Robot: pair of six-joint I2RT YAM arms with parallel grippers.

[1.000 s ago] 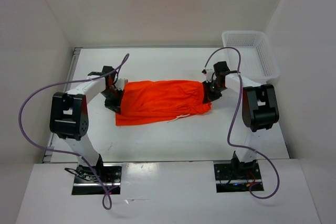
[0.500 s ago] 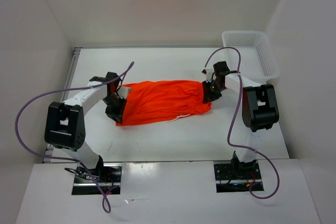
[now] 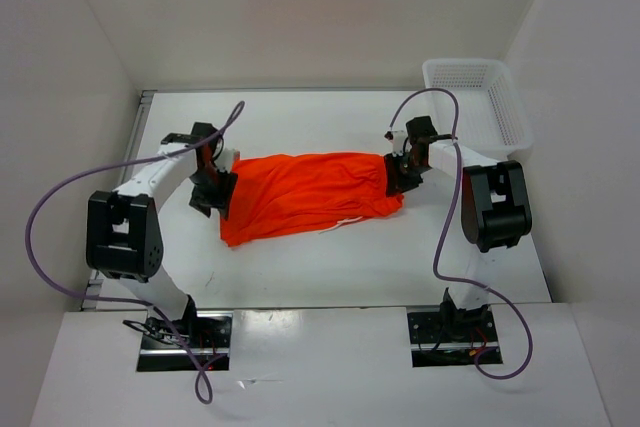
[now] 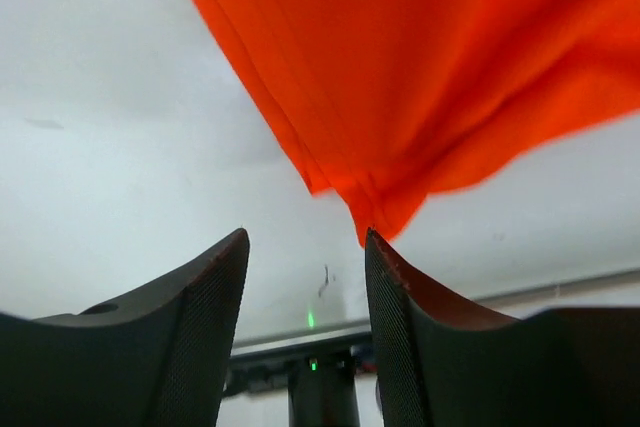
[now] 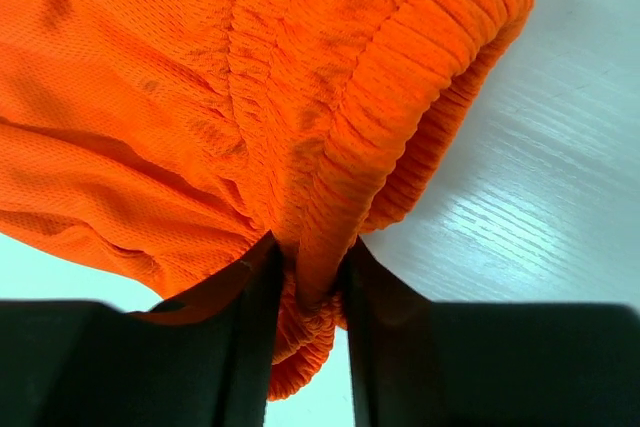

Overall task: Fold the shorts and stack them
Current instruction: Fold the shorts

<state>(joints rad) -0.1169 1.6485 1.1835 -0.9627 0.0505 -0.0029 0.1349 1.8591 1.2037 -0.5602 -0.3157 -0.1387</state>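
Note:
The orange shorts (image 3: 305, 192) lie folded lengthwise across the middle of the table (image 3: 330, 272), with a thin white drawstring (image 3: 345, 222) showing at their near edge. My left gripper (image 3: 213, 192) is at their left end, open. In the left wrist view nothing sits between the fingers of my left gripper (image 4: 305, 247), and a corner of the shorts (image 4: 430, 67) hangs just past the right fingertip. My right gripper (image 3: 397, 175) is at the right end. In the right wrist view my right gripper (image 5: 312, 257) has the ribbed waistband of the shorts (image 5: 200, 97) pressed between its fingers.
A white mesh basket (image 3: 465, 64) stands at the table's far right corner, behind the right arm. White walls close in the table on the left, back and right. Purple cables loop above both arms.
My left gripper has opened and let go of the shorts' left end, which has dropped out of its jaws. The left arm's elbow has swung toward the near left. The right arm stays put.

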